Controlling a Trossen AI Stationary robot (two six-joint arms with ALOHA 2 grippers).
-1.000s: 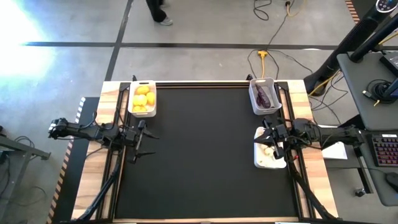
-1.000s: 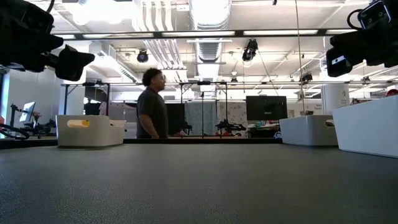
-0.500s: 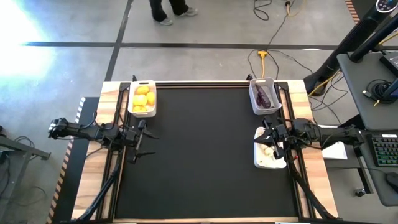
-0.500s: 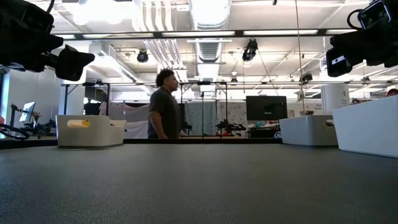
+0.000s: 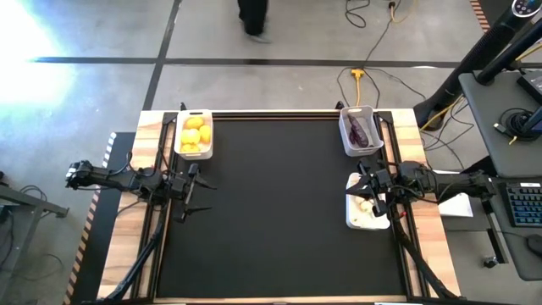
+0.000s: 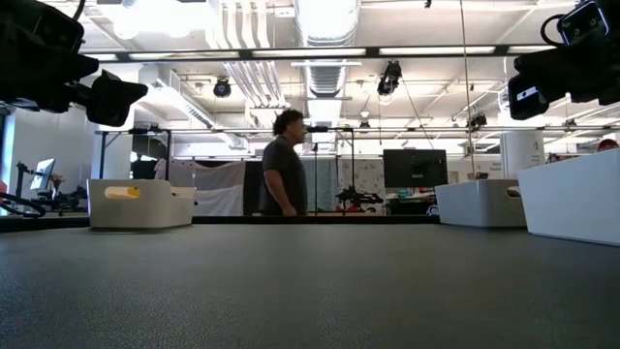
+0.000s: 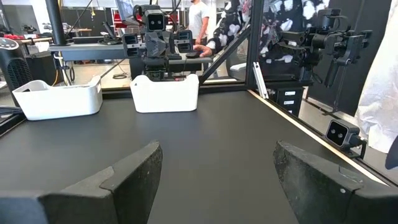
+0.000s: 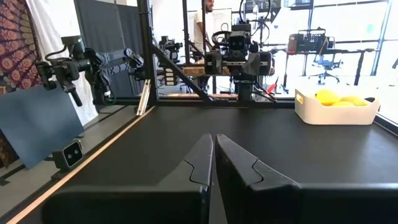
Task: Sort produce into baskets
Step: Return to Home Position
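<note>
The bin of yellow fruits [image 5: 193, 134] stands at the table's far left; it also shows in the right wrist view [image 8: 336, 106] and the low view [image 6: 131, 204]. The bin of purple eggplant pieces [image 5: 361, 130] stands at the far right. The bin of white garlic [image 5: 366, 213] stands nearer on the right. My left gripper [image 5: 203, 195] is open and empty above the mat [image 5: 279, 212], just near of the yellow-fruit bin; its fingers stand wide apart in its wrist view [image 7: 217, 155]. My right gripper [image 5: 354, 191] is shut and empty, up above the garlic bin's far end; its wrist view [image 8: 213, 143] shows the fingers closed together.
The black mat spreads between the two arms, with wooden table borders [image 5: 127, 246] on either side. A person [image 6: 284, 165] walks in the room beyond the table's far edge. In the left wrist view the two right-hand bins [image 7: 165, 93] [image 7: 57, 98] stand across the mat.
Neither arm nor any bin has moved. The person beyond the table's far edge has walked toward the right.
</note>
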